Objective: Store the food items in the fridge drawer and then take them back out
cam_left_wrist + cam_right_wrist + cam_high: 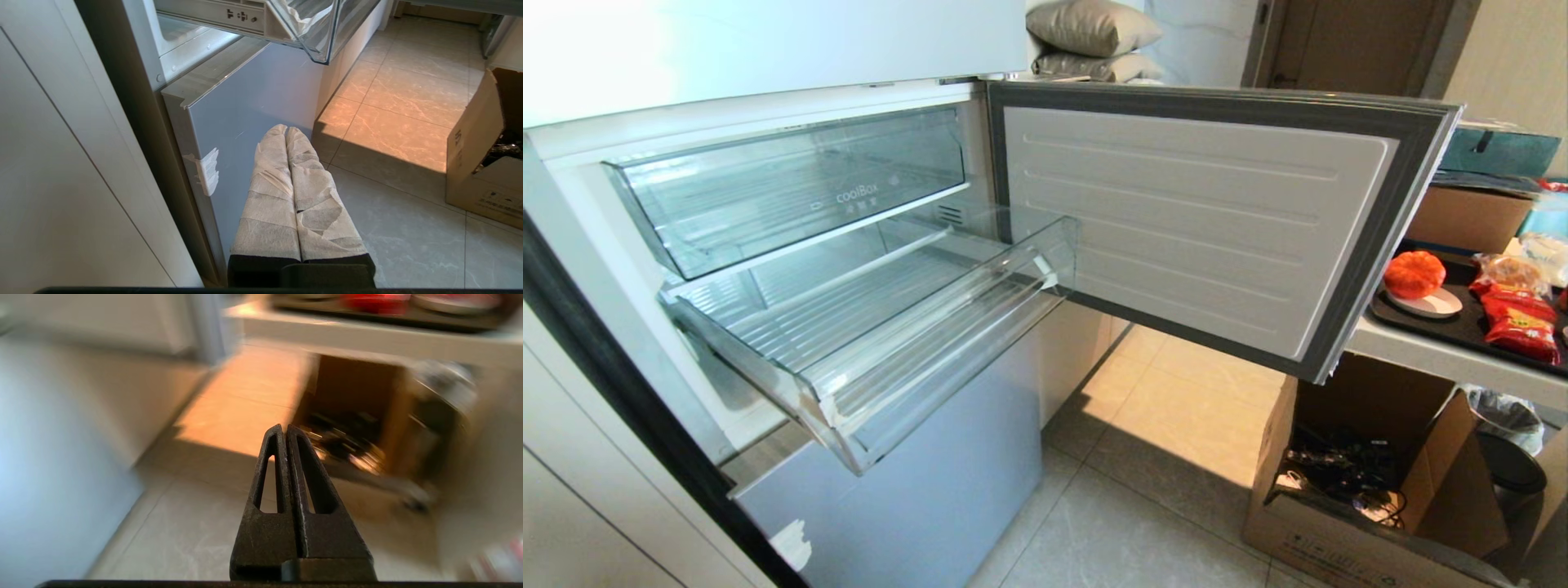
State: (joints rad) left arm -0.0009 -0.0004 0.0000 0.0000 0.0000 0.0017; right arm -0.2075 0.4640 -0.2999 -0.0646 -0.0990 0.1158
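The fridge drawer (874,327) stands pulled out and holds nothing, so storing has not begun. The orange, pumpkin-like fruit (1414,273) sits on a white plate (1433,304) at the near-left corner of a black tray (1462,327), beyond the open fridge door (1201,220). The right gripper (286,430) hangs low over the floor, jaws pressed together and holding nothing. The left gripper (287,130), wrapped in cloth, jaws together, is parked below the drawer. Next, the right arm must likely lift toward the tray and spread its jaws around the fruit.

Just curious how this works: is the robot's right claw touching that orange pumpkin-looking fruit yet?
Apart. The right wrist view shows the right gripper shut over bare floor; the fruit sits on its plate.
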